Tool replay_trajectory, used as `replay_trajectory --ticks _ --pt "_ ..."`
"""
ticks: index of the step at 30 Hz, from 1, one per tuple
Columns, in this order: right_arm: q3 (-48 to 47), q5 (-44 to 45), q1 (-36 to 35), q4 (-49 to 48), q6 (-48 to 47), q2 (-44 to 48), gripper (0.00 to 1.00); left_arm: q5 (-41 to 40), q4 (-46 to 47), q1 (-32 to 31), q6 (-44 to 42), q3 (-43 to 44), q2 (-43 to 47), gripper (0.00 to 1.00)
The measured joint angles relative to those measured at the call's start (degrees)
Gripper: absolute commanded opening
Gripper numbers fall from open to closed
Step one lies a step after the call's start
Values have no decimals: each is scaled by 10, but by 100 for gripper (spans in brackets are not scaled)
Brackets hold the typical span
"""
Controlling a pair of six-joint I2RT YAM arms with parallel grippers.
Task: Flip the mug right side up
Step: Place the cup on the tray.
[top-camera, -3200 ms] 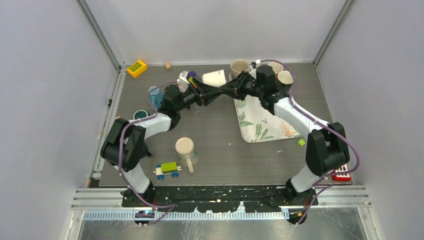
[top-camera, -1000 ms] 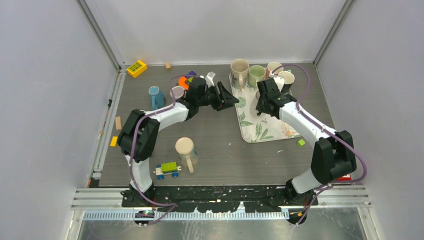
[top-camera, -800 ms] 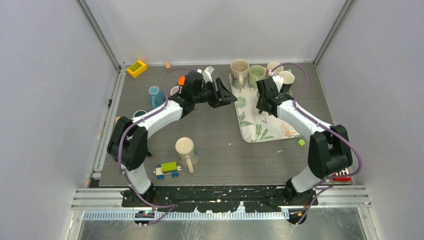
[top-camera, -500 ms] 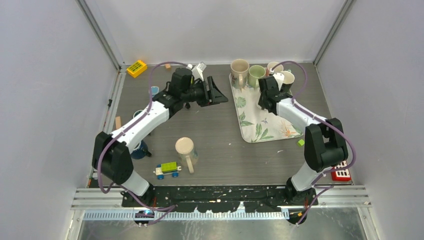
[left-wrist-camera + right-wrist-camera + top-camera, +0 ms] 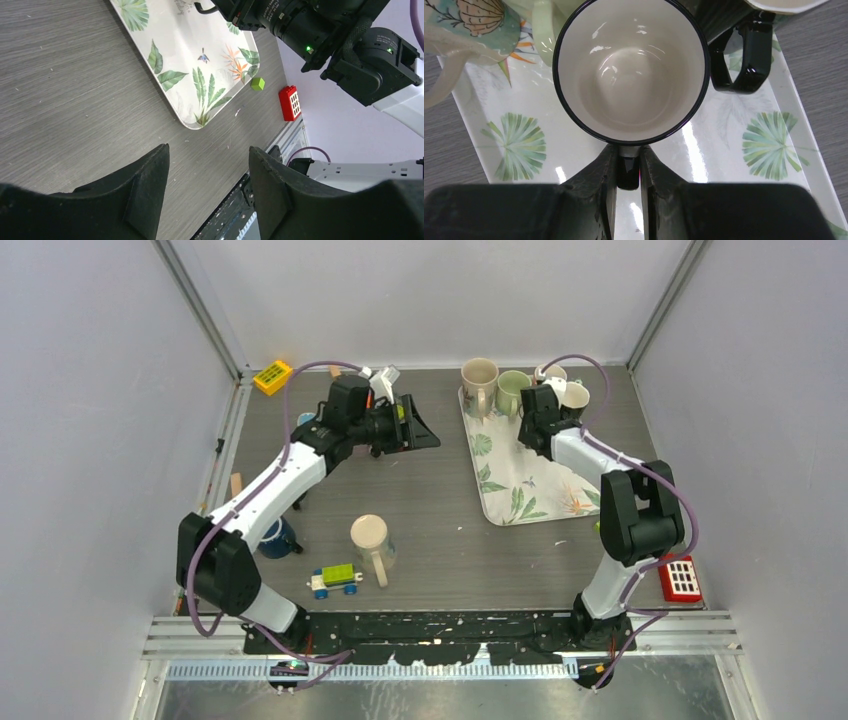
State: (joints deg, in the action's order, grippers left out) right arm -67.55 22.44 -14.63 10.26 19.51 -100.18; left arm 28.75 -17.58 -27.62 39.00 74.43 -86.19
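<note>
Hovering above the worktop at eleven o'clock, the left pincer stands spread, nothing between its jaws, with open grey surface running to the tray's left edge. At one o'clock the right pincer pinches the handle of the mug: upright on the tray, black-rimmed, cream inside, hemmed by neighbouring mugs.

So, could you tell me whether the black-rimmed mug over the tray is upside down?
No, the black-rimmed mug has its mouth facing up, its white inside showing, with the tray beneath.
</note>
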Motion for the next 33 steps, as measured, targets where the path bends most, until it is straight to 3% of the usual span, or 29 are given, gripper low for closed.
replay_trajectory --ticks 6,11,15,26,33 --pt "-19 -7 4 -4 -7 -17 14 4 -7 3 -8 0 11 63" --pt "-24 -13 9 -4 -8 -21 31 4 -12 3 -12 -1 21 65" --pt "-28 -23 10 1 -2 -22 39 4 -16 3 -19 -5 28 67" --pt "-43 -37 10 53 37 -22 81 -30 -36 4 -21 -40 67 72" --pt "-43 -51 10 80 62 -4 96 -67 -55 6 -20 -58 85 73"
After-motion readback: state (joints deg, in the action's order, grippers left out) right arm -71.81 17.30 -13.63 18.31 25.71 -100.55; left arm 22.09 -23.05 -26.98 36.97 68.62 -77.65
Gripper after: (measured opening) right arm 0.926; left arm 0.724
